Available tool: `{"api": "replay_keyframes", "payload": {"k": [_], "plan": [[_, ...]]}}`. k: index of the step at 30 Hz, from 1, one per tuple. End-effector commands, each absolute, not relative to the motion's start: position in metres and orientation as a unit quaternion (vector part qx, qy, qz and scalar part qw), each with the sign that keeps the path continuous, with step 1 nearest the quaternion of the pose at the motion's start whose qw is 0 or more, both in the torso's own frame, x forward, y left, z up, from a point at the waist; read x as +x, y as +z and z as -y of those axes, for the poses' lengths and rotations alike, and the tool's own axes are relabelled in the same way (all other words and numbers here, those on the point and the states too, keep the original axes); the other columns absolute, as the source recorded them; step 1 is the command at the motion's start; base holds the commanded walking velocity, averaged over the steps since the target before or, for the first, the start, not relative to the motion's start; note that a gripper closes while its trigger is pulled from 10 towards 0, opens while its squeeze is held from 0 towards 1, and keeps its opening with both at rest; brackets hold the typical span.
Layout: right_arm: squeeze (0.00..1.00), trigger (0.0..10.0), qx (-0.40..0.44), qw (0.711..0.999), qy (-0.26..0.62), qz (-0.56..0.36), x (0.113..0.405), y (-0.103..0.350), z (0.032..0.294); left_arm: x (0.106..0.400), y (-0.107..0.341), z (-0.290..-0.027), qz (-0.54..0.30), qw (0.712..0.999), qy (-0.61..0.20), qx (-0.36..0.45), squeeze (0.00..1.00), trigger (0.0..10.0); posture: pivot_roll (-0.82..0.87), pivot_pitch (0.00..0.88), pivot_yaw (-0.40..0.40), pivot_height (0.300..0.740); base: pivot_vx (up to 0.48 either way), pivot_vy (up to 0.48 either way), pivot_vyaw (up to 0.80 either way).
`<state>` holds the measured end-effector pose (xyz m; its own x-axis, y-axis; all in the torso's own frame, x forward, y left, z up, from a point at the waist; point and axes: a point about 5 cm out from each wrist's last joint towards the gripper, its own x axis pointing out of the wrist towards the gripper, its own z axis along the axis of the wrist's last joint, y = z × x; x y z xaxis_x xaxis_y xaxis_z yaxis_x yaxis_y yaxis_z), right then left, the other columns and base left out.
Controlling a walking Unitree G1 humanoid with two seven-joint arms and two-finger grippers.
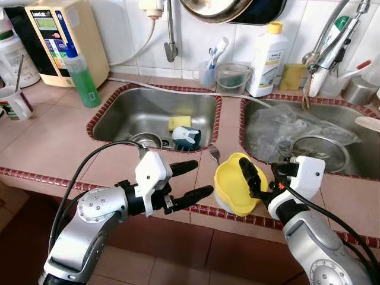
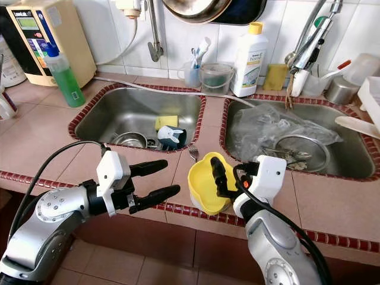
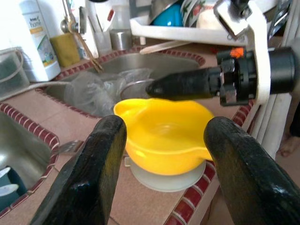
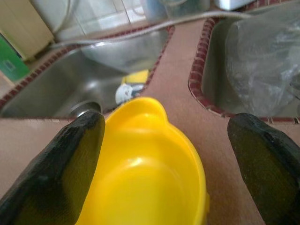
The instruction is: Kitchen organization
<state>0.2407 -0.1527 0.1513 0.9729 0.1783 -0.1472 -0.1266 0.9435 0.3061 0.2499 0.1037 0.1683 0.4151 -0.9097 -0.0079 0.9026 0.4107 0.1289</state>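
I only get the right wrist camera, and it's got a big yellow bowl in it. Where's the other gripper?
Observer: The left gripper hovers open over the counter edge, left of the yellow bowl, not touching it.
Operator: Is the bowl sitting flat on the counter?
Observer: No, it stands on a pale round base.
Operator: Anything hiding near it?
Observer: A fork lies on the counter just behind the bowl.
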Motion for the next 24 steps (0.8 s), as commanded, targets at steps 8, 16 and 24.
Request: {"api": "replay_keyframes", "payload": {"k": [8, 16, 24], "plan": [[0.0, 10.0, 0.144, 0.979, 0.077, -0.12, 0.234, 0.146, 0.157, 0.247, 0.172, -0.101, 0.037, 0.842, -0.535, 0.054, 0.0, 10.0, -0.18, 0.041, 0.012, 0.74, 0.0, 0.0, 0.0], [0.0, 10.0, 0.174, 0.97, 0.067, -0.158, 0.23, 0.136, 0.157, 0.248, 0.173, -0.1, 0.039, 0.842, -0.536, 0.052, 0.0, 10.0, -0.19, 0.033, 0.018, 0.74, 0.0, 0.0, 0.0], [0.0, 10.0, 0.222, 0.962, 0.045, -0.154, 0.239, 0.142, 0.166, 0.246, 0.175, -0.098, 0.042, 0.839, -0.541, 0.051, 0.0, 10.0, -0.18, 0.032, 0.019, 0.74, 0.0, 0.0, 0.0]]}}
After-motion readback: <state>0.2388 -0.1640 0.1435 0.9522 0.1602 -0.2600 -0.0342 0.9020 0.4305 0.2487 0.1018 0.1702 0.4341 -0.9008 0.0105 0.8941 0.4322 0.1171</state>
